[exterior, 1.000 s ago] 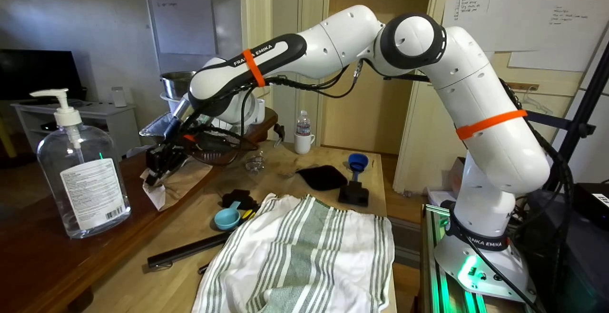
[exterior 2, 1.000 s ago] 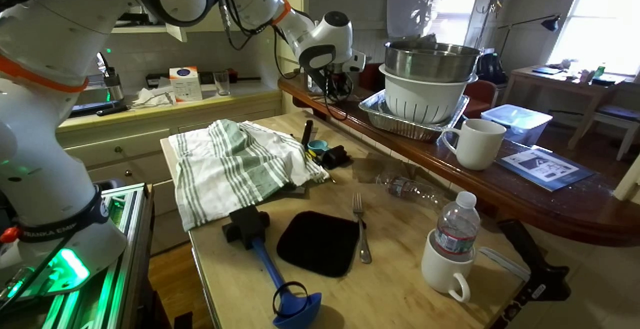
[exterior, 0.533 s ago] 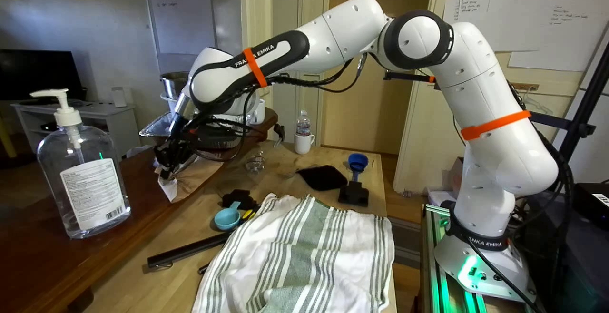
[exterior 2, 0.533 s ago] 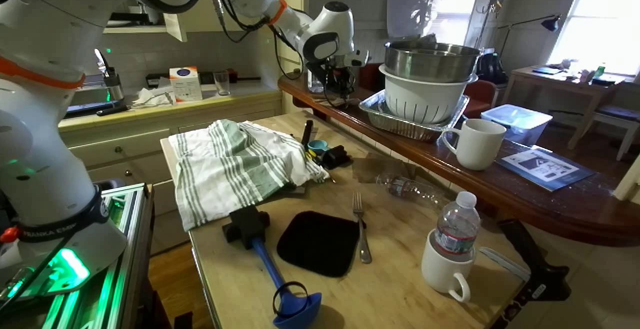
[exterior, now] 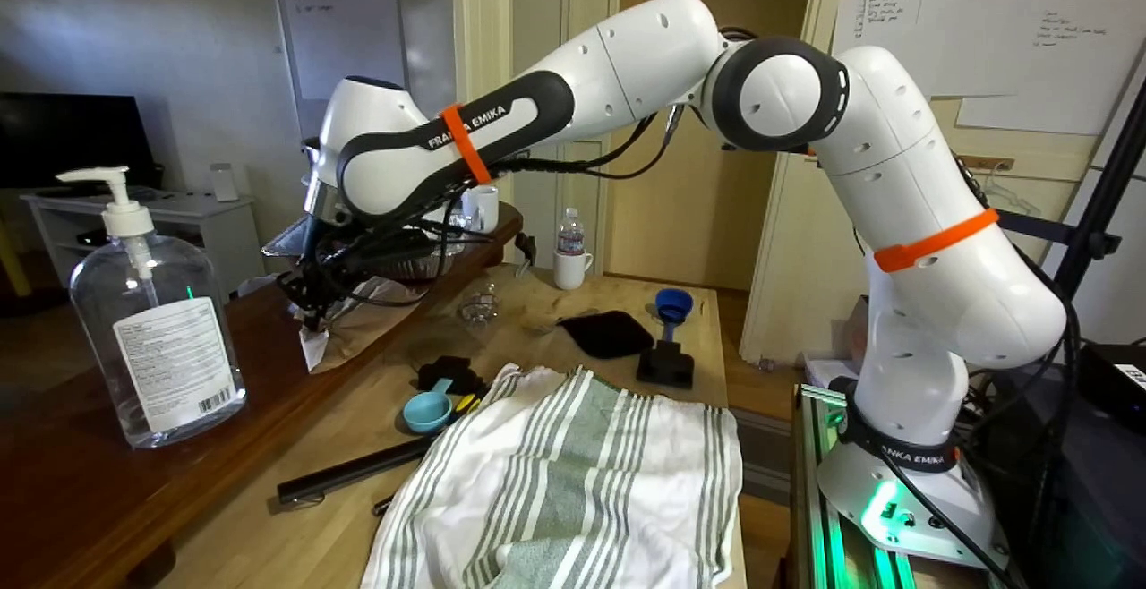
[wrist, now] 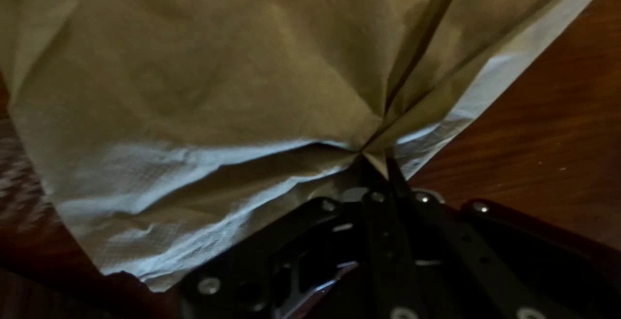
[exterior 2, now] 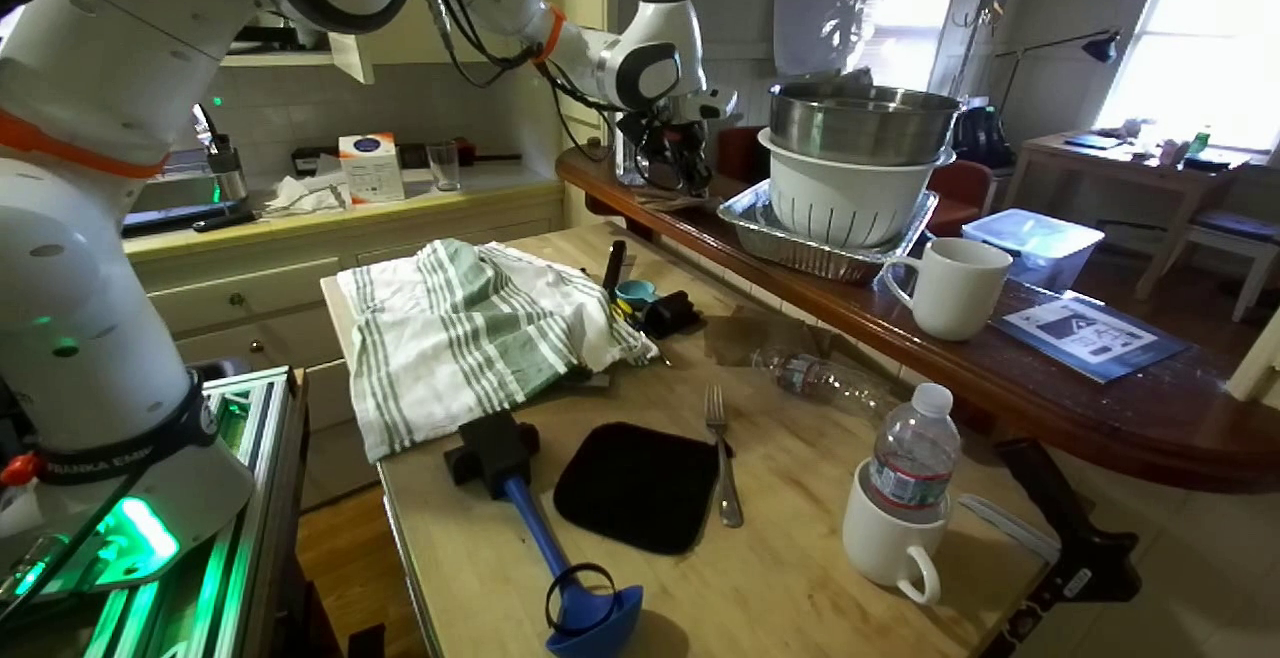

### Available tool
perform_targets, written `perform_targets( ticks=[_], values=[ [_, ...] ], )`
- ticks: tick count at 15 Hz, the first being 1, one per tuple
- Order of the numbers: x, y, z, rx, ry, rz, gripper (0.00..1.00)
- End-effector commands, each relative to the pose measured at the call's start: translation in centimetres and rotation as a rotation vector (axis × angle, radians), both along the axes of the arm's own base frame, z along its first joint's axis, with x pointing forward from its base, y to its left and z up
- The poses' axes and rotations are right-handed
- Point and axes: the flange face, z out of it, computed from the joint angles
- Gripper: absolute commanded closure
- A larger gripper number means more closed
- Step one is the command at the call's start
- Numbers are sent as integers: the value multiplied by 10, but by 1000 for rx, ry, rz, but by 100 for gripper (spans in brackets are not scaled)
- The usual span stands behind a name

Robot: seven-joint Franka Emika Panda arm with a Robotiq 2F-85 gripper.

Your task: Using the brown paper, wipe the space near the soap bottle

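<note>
Robotiq gripper [wrist: 380,166]: clenched on gathered pleats of brown paper [wrist: 233,76] | brown paper: creased, on dark wood ledge [exterior: 63,490] | clear pump soap bottle [exterior: 170,352]: upright, same ledge, apart from paper | white mug [exterior 2: 885,543]: on light worktop [exterior 2: 800,498], 1 water bottle [exterior 2: 912,453] standing in it

The arm [exterior: 658,52] reads "FRA…A EMIKA", its base [exterior: 913,504] "ANKA EMIKA".
</note>
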Motion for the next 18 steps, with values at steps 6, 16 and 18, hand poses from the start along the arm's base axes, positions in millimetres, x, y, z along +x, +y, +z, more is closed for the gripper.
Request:
perform_targets(
  ticks=[6, 16, 18],
  values=[
    [29, 27, -17, -77, 1, -81, 99],
    [31, 56, 27, -89, -62, -39, 29],
    [26, 56, 49, -125, -76, -49, 14]
  ],
)
